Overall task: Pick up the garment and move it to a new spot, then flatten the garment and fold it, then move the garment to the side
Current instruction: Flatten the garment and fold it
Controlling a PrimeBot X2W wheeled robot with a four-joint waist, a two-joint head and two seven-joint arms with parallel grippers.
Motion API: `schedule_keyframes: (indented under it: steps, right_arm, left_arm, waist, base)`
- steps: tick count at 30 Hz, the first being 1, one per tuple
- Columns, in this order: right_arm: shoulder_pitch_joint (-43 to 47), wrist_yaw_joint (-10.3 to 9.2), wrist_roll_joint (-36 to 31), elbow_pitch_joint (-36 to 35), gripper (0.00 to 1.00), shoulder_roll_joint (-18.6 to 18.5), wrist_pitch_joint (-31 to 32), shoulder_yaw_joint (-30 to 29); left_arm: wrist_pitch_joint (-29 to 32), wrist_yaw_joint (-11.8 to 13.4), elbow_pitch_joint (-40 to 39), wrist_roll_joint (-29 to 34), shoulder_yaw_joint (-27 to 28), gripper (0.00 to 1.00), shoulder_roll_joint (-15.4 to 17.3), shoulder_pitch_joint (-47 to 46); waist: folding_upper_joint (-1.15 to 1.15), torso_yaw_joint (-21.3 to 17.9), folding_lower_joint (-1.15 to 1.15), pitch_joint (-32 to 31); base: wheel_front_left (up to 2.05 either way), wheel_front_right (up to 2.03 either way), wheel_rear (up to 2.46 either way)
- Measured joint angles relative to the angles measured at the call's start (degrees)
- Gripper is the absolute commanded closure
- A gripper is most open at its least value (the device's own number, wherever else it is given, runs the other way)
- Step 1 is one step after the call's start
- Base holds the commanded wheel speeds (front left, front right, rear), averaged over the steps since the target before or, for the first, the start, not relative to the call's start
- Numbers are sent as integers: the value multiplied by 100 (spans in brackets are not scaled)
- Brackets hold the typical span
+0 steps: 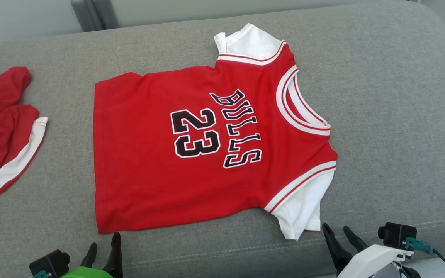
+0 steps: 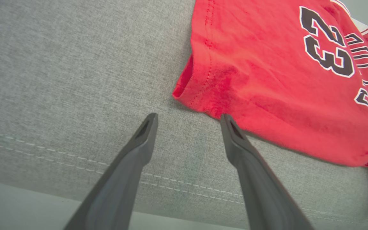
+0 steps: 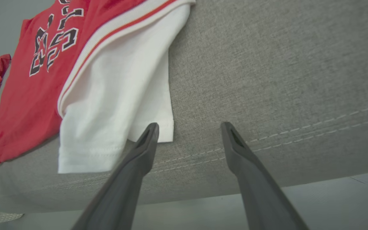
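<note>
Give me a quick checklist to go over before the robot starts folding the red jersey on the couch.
1. Jersey spread flat, print up, on the couch cushion: ok.
2. Left pincer open, holding nothing: ok.
3. Right pincer open, holding nothing: ok.
4. Far sleeve fully flat: not ok, one corner looks turned over.
5. Other red garment apart from the jersey: ok.
6. Back layer free of wrinkles: cannot tell.
</note>
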Motion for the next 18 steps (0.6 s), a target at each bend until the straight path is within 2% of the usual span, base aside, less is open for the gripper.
schedule_keyframes:
  steps: [16,18]
  right_arm:
    - [-393,126,13,669,0,211,85,153]
    - [-425,153,13,737,7,224,80,155]
  left_arm:
    - [-14,-1,-145,19,-88,0,-41,-187]
    - [-15,-1,-148,19,-88,0,-41,-188]
  waist:
    - [0,301,0,120]
    - [0,312,0,119]
  base:
    - [0,0,0]
    - [0,0,0]
